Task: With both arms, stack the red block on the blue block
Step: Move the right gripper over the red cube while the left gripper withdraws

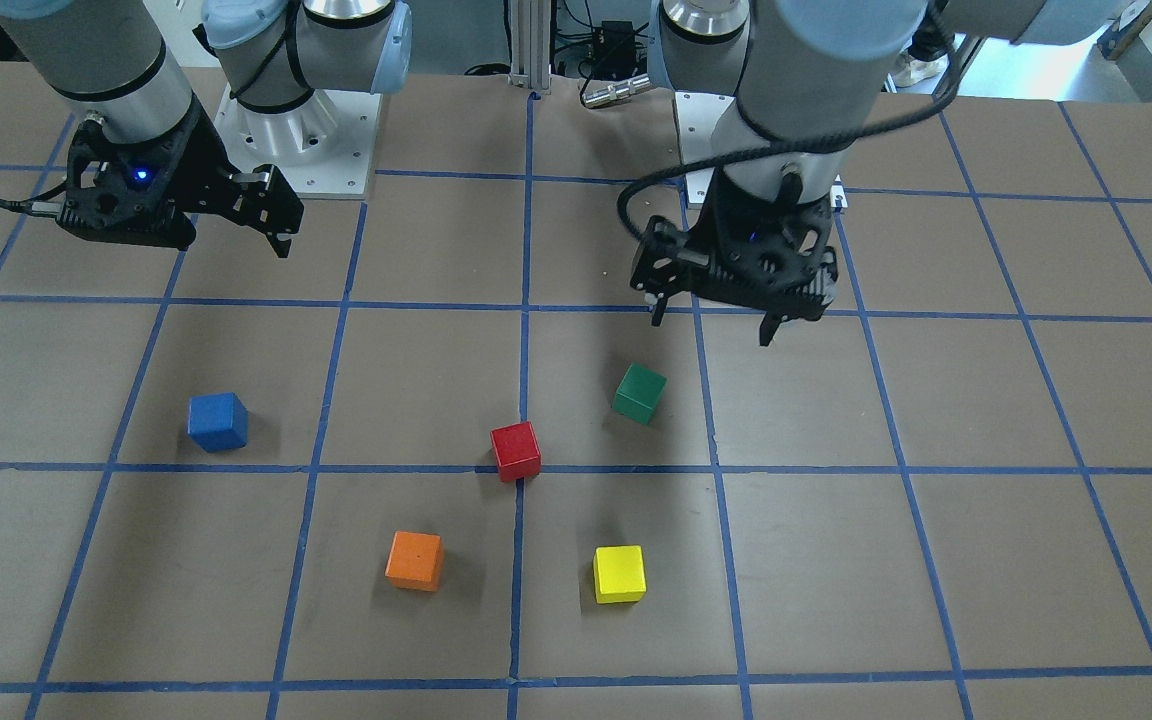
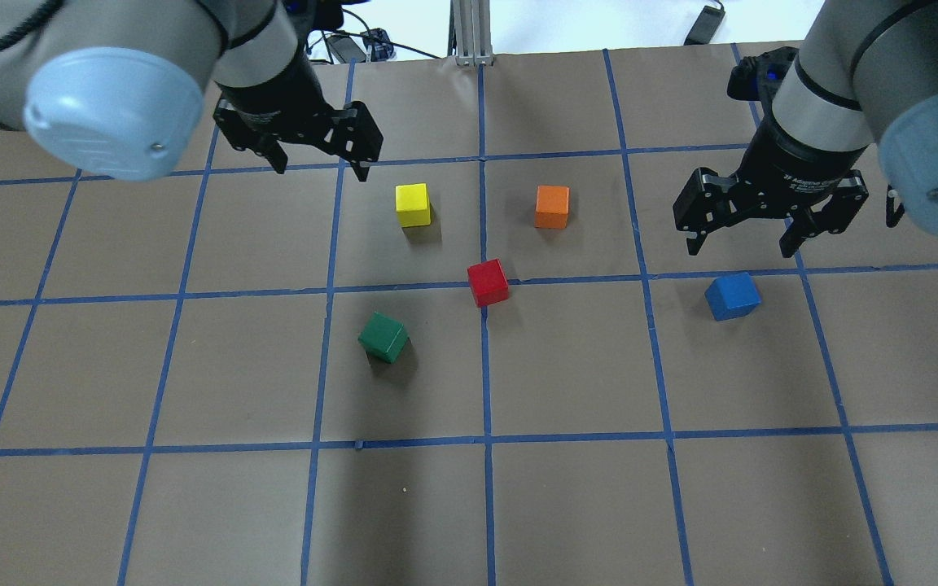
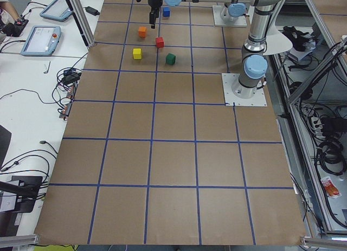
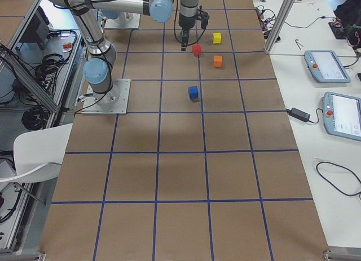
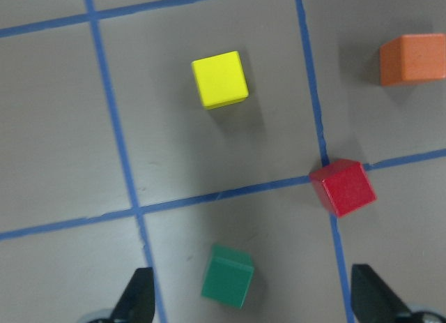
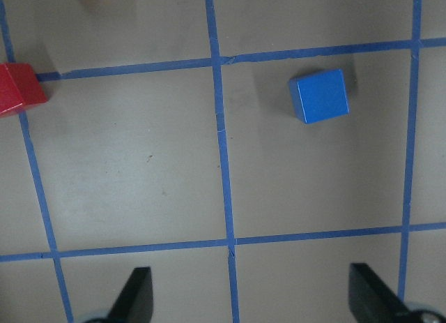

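Near/far as seen from the robot's side; left/right are its own.

Nearest: green block (image 2: 383,337), left of ctr, flat on the brown table (image 2: 583,513), turned at an angle to the blue tape grid (image 2: 485,439). The left gripper (image 2: 322,171) hangs in the air roughly over that block w/o touching it. Its wrist view shows both fingers (image 5: 139,298) wide apart w/ nothing held, and the green block low in the gap btwn them.

Next out: blue block (image 2: 732,296), on the right, alone inside its grid cell, flat on the table, nothing on top. The right gripper (image 2: 739,244) hovers above the table close to it, no contact. Its fingers (image 6: 136,298) are spread wide, nothing gripped. In its wrist view the blue block lies ahead, right of ctr.

A bit farther: red block (image 2: 488,282), at ctr, sitting on a tape crossing, slightly rotated, flat on the table. It is well apart from the blue block, to that block's left, and no gripper touches it. The green block is near-left of it, close but not touching.

Farthest: yellow block (image 2: 412,203) left of the ctr line & orange block (image 2: 552,206) right of it, level w/ each other, a clear gap btwn them, each in its own cell. The red block sits nearer than both, roughly btwn the two.
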Robot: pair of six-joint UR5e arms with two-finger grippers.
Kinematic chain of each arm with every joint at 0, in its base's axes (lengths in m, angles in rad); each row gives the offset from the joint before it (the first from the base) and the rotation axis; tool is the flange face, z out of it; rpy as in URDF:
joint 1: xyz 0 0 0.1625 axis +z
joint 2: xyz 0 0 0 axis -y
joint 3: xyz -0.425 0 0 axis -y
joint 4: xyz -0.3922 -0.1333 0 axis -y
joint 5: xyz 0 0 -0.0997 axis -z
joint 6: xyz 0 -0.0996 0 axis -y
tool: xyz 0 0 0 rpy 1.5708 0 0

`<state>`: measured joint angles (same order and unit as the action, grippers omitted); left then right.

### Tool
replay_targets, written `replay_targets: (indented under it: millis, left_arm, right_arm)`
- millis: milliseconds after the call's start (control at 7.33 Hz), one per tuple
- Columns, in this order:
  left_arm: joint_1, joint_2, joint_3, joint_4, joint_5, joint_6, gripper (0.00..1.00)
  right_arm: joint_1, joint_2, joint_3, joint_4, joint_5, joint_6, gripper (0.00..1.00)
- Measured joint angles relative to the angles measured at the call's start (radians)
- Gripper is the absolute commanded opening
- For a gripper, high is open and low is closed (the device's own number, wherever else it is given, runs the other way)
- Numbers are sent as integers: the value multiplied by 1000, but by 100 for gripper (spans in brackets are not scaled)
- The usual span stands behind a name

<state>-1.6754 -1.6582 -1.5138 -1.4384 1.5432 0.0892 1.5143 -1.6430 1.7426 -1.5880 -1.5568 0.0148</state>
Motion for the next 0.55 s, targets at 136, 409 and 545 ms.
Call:
replay_targets:
  millis: [136, 409, 545]
  left_arm:
    - [39, 55, -6, -44, 1, 43, 100]
    - [94, 124, -45, -88, -1, 95, 100]
    - [105, 148, -88, -64, -1, 105, 100]
  right_arm:
    - [8, 12, 3, -26, 27, -6, 100]
    - [62, 94, 1, -156, 95, -5, 100]
    - [105, 142, 0, -227, 104, 1, 100]
